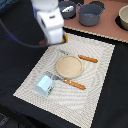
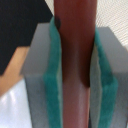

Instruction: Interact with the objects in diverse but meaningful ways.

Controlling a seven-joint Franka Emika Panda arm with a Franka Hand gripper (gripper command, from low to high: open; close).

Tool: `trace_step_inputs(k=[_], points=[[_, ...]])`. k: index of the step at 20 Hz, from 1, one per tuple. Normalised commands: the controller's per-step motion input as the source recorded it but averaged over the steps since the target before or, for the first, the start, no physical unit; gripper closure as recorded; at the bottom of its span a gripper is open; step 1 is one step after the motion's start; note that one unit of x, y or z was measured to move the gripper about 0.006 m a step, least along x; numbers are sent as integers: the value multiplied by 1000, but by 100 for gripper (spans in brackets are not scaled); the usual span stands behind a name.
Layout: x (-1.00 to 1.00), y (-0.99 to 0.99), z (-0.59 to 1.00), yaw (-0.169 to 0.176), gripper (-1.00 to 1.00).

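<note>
**Mia:** Sausage (image 2: 75,60) is stuck right between the two green pads (image 2: 52,80), see? In the wrist view our claw (image 2: 75,75) is pinching it from both sides.

**Ben:** Yes, it runs straight along the gap, and both pads touch it. It looks smooth and hard, like a toy stick. We think it is light and will not bend.

**Mia:** Smooth means it could slip or spin, so we hold it at the middle, the way it sits now. The pads look soft, so they should hold on well.

**Ben:** In the exterior view we can see only a small end of the sausage. The white arm (image 1: 49,20) covers the rest, and the claw is hidden too.

**Mia:** But that view shows us the other things. The blue carton (image 1: 45,85) stands on the mat (image 1: 100,95), near the corner at the exterior view's left.

**Ben:** It is a block with flat sides, so we could pinch it across two of them. It looks light too.

**Mia:** We also see the round plate (image 1: 69,66) in the middle of the mat, with a fork (image 1: 67,81) and a knife (image 1: 82,58) beside it.

**Ben:** And a grey pot (image 1: 90,14) sits on the table (image 1: 107,30) behind. The wrist view shows none of that.
</note>
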Motion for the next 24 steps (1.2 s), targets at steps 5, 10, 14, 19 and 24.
trace_step_inputs(k=[5, 10, 14, 19, 24], points=[[433, 801, 966, 56, 100], [-173, 738, 170, 42, 100], [-624, 582, -109, 16, 100], [-642, 654, -186, 2, 100], [-696, 580, -297, 0, 100]])
